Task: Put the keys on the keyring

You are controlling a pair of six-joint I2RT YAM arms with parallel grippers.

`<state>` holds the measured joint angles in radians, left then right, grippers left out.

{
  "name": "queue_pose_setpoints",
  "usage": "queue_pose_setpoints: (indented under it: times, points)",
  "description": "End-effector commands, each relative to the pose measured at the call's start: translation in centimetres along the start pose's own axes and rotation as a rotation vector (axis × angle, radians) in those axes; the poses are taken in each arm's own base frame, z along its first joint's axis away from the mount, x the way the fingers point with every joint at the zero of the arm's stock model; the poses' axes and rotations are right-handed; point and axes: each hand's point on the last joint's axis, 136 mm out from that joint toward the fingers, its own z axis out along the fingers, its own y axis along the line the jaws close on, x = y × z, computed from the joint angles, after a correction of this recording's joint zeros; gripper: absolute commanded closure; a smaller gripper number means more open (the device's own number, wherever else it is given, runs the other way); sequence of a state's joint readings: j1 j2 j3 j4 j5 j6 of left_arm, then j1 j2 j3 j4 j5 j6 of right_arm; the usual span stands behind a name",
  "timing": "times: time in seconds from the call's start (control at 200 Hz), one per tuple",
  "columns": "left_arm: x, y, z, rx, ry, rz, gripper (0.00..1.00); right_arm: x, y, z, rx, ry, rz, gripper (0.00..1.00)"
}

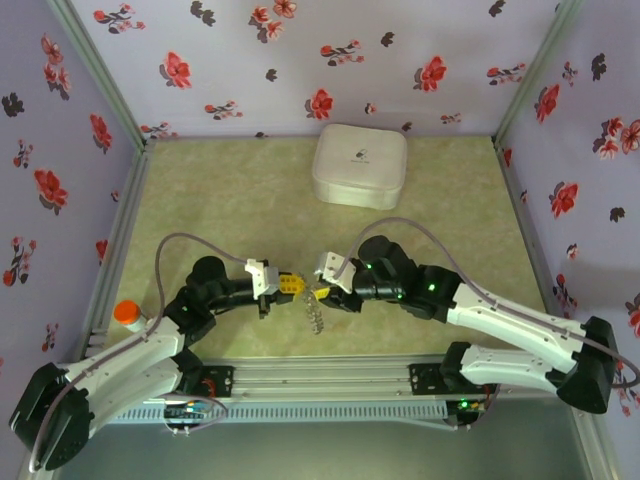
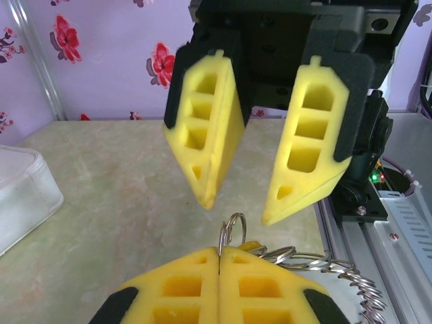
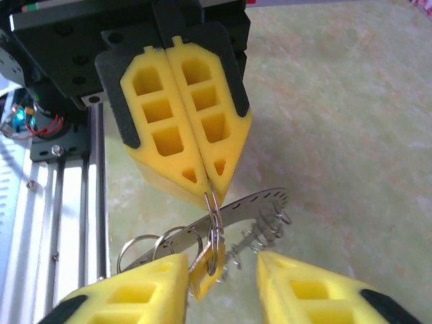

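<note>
Up top, the left gripper (image 1: 287, 284) and right gripper (image 1: 322, 291) nearly touch, and the keyring (image 1: 312, 316) dangles under them. Left camera: its fingers (image 2: 182, 290) squeeze shut on the keyring's top loop. Right camera: its fingers (image 3: 135, 304) stand apart, with the bunch between them. It looks light, floppy and slippery; pinch a loop.

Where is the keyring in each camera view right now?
Top view: keyring at centre, just under the left gripper tip in the picture.
Left wrist: keyring lower right, beside that gripper at the bottom edge.
Right wrist: keyring lower centre, under that gripper.
Shared landmark: the left gripper, shut on a small wire ring.
</note>
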<state>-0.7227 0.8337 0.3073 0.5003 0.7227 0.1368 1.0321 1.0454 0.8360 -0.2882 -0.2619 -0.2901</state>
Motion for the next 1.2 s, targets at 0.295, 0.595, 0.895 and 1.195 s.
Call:
queue_pose_setpoints:
  times: [0.295,0.595,0.895,1.195]
  points:
    - [-1.3,-0.6,0.0,0.03,-0.051,0.031,1.0,0.3,-0.4,0.5,0.008,0.014,0.038,0.97]
    - [-1.6,-0.5,0.0,0.03,-0.057,0.028,1.0,2.1,-0.8,1.9,0.02,0.084,0.055,1.0]
    - [-1.5,-0.7,0.0,0.035,-0.053,0.023,1.0,1.3,-1.1,1.6,0.038,0.04,0.04,0.82]
    - [-1.3,-0.8,0.1,0.047,-0.051,0.013,1.0,-0.4,0.3,0.9,-0.018,-0.107,0.014,0.69]
